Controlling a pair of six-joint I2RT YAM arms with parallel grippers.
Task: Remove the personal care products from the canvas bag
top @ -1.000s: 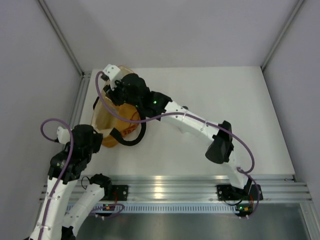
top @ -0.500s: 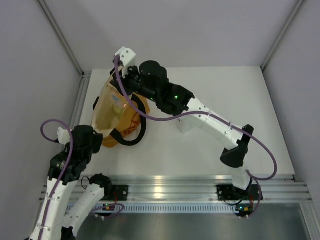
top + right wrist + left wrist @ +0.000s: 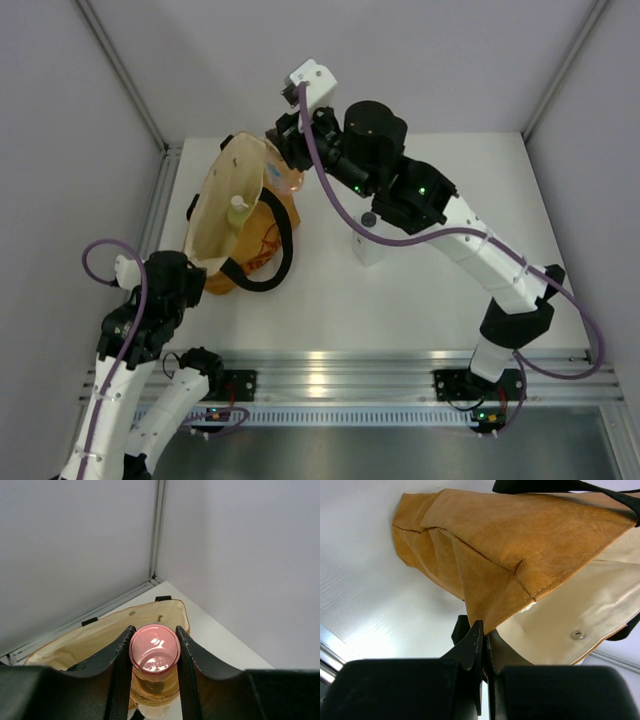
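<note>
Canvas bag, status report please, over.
Left pincer shut on canvas bag edge. Right pincer shut on orange bottle, above bag. Pale bottle inside; black-capped bottle on table. Nothing in the way.

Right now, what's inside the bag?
One pale bottle with a white cap shows against the cream lining of the bag. The bottom is hidden by folded fabric, so more may be there.
</note>
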